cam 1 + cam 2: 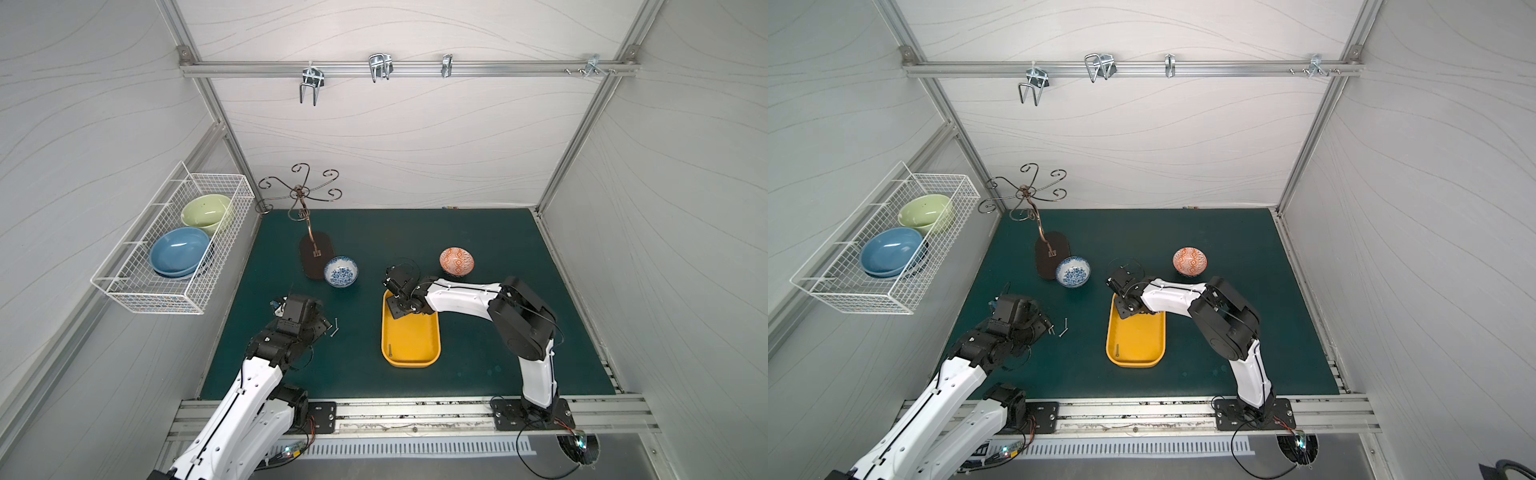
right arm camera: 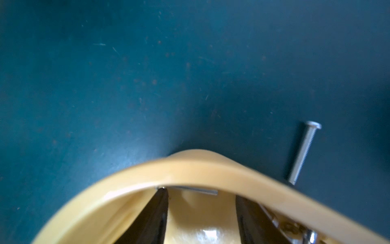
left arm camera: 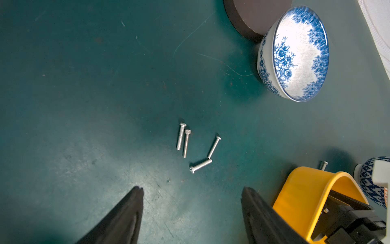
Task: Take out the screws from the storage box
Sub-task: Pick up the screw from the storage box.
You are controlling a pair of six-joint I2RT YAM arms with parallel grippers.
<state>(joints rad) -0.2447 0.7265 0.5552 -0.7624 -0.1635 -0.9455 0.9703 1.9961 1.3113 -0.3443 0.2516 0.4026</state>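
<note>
nearest, on the left side of the green mat (image 1: 478,357), the left gripper (image 3: 192,190) hangs over the surface with its fingers wide apart and nothing between them. just past its tips four of the screws (image 3: 200,165) lie loose on the mat, two side by side and two meeting in a rough v. they are left of the storage box (image 1: 415,336).

the box, yellow and shallow, sits mid-mat with its long sides running near to far. one screw (image 1: 1118,350) lies inside it by the near left corner. at the far left corner the right gripper (image 2: 201,196) reaches down into the box, its fingers apart and gripping nothing. another screw (image 2: 196,190) lies along the inside of the far wall, its head right at one fingertip (image 2: 160,202). that view is blurred, so i cannot tell whether they touch. outside the box, just past the far wall, one more screw (image 2: 304,152) rests on the mat.

farther back a blue-and-white bowl (image 1: 340,271) stands to the left, just beside the dark base of a hook stand (image 1: 316,255). an orange patterned bowl (image 1: 456,261) stands to the right. on the left wall a white wire basket (image 1: 158,297) holds a blue bowl (image 1: 179,251) and a green bowl (image 1: 205,212).
</note>
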